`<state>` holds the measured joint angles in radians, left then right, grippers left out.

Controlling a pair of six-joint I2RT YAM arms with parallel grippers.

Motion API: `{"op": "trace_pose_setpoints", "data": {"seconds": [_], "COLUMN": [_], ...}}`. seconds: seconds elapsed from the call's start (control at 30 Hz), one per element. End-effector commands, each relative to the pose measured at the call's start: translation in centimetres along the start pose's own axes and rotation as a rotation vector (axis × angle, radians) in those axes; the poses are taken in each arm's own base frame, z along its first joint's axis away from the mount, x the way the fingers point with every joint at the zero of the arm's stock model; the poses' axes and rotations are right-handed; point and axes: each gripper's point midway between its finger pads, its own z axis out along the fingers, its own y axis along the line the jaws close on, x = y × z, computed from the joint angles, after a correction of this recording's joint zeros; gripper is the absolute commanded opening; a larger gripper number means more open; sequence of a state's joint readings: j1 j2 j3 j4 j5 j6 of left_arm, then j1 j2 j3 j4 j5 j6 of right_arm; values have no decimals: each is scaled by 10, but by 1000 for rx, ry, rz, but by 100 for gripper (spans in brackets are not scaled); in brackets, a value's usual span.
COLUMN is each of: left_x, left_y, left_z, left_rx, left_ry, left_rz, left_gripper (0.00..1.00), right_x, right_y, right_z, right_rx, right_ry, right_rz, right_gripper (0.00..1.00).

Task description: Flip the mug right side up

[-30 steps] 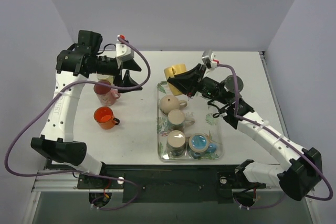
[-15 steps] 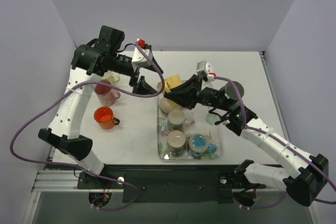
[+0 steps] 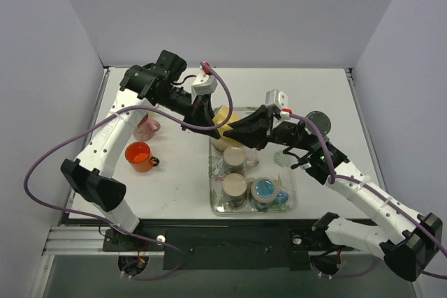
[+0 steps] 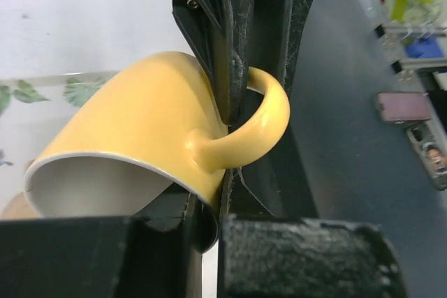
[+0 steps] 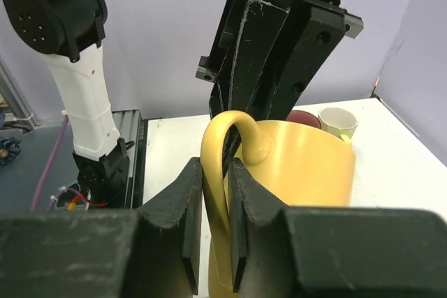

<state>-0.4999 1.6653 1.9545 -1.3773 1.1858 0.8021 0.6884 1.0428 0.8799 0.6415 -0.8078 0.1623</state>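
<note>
The yellow mug [image 3: 225, 117] hangs tilted on its side over the far left corner of the tray, held from both sides. My right gripper [image 3: 236, 128] is shut on its handle; in the right wrist view the fingers [image 5: 216, 172] clamp the yellow loop of the mug [image 5: 300, 179]. My left gripper [image 3: 214, 118] is shut on the mug's wall at the rim beside the handle. In the left wrist view the gripper [image 4: 207, 204] has one finger inside the white interior of the mug [image 4: 133, 137] and one outside it.
The floral tray [image 3: 216, 176] holds a floral mug [image 3: 235, 159], a beige mug [image 3: 234, 188] and a blue mug [image 3: 265, 190]. An orange mug [image 3: 138, 155] and a pink mug [image 3: 146, 128] stand to the left. A dark round disc [image 3: 318, 121] is part of the right arm.
My left arm swung right from above the pink mug to the yellow mug and shut on its rim. The right gripper carried the mug slightly toward the near table edge by its handle.
</note>
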Motion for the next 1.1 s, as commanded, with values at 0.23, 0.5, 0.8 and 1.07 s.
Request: {"op": "trace_pose_setpoints", "data": {"seconds": [0.23, 0.5, 0.8, 1.07], "left_x": [21, 89, 152, 195], "left_y": [110, 181, 268, 307], "left_z": [-69, -134, -154, -157], "left_rx": [-781, -1045, -1128, -1139], "left_ry": [214, 455, 522, 576], "left_rz": [-101, -192, -354, -417], "left_gripper": [0, 0, 0, 0], "right_x": [22, 56, 82, 90], "right_y": [-113, -142, -148, -171], "right_z": [-42, -74, -95, -143], "right_rx": [563, 787, 884, 1201], "right_ry": [27, 127, 187, 254], "right_rz": [58, 61, 78, 218], "right_gripper": [74, 91, 93, 94]}}
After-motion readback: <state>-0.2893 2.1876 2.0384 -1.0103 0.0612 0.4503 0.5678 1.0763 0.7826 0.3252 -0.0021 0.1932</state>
